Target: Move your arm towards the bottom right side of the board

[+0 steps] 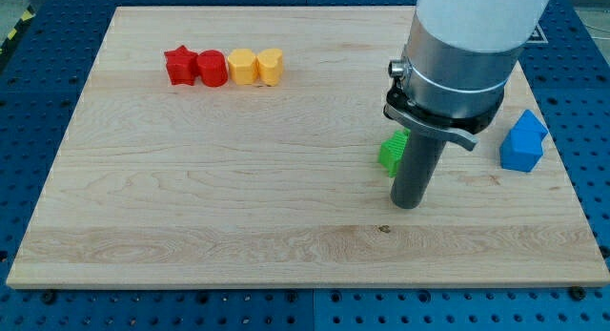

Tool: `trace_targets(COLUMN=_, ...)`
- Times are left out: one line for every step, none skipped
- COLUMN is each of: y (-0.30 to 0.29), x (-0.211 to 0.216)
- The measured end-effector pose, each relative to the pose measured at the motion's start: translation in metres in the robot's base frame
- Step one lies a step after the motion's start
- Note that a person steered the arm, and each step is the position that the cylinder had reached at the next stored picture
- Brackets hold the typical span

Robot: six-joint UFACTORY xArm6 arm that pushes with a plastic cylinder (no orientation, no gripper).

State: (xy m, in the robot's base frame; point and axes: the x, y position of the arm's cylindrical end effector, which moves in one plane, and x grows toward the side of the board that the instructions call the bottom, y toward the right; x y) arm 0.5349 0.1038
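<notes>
My tip [408, 204] rests on the wooden board [238, 197], right of centre and in the lower half. The rod partly hides a green block [391, 152] that sits just left of it and slightly above the tip. A blue block [523, 141], house-shaped, stands near the board's right edge, right of the tip. At the view's upper left is a tight row: a red star block [179, 65], a red rounded block [213, 69], a yellow block [242, 67] and a yellow heart-like block [271, 66]. The arm's wide grey and white body [457, 54] hides the board behind it.
The board lies on a blue perforated table [38, 102] that surrounds it on all sides. A small dark knot [383, 228] marks the wood below the tip.
</notes>
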Motion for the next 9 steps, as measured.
trace_targets(y=-0.01, x=-0.007)
trace_targets(y=-0.014, x=-0.014)
trace_targets(y=-0.014, x=-0.017)
trace_targets(y=-0.014, x=-0.017)
trace_targets(y=-0.009, x=-0.017)
trace_targets(y=-0.001, x=-0.017)
trace_targets(y=0.009, x=-0.017)
trace_targets(y=0.022, x=-0.016)
trace_targets(y=0.034, x=-0.015)
